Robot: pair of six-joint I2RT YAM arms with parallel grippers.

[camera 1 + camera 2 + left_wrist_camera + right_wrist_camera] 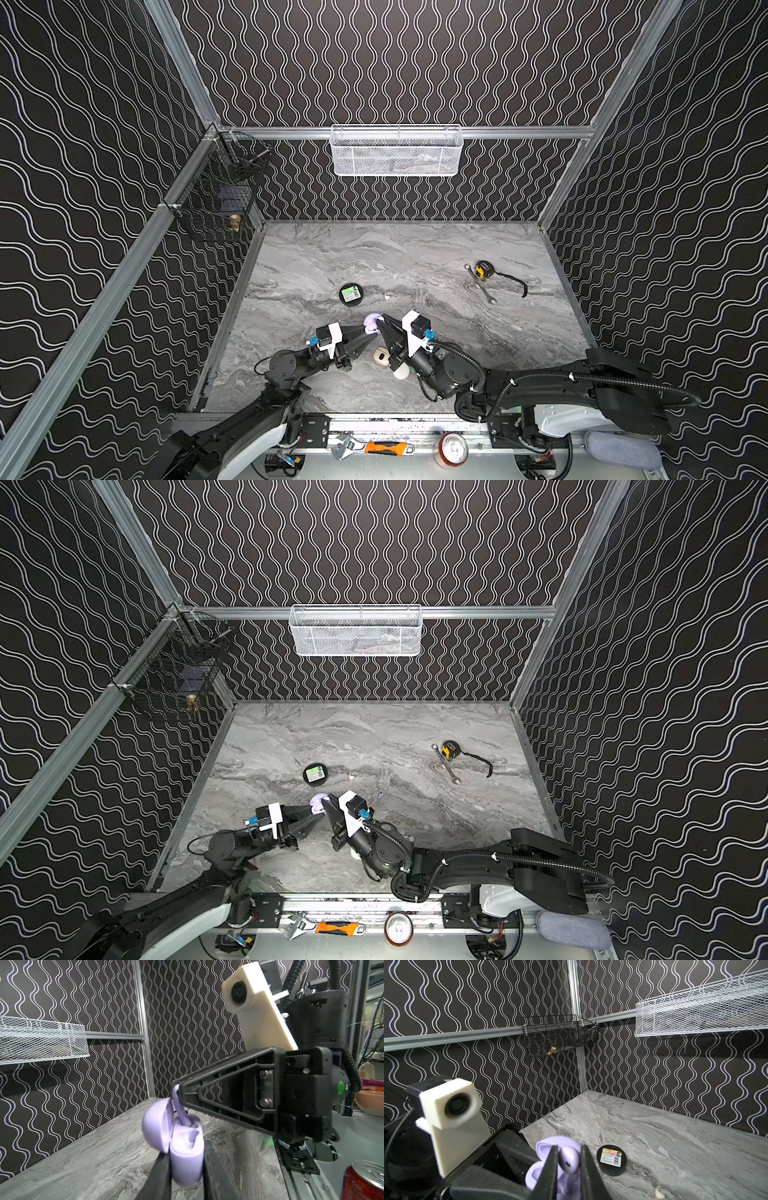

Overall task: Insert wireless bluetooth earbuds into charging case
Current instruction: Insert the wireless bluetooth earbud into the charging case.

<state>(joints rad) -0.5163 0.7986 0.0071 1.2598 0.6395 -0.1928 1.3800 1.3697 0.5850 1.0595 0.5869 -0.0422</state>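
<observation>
As right claw [569, 1148] pinches earbud [568, 1160], walls [654, 1064] stand far

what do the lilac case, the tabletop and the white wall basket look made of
Lilac case: plastic, smooth satin sheen, moulded rounded shell.
Tabletop: grey marble-look, veined; real stone or laminate, cannot tell.
White wall basket: painted metal mesh, likely; diamond lattice on wire rim.

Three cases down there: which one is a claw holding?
The lilac case, lid open, clamped in the left claw. The cream case and the white case lie on the table, in no claw.
</observation>
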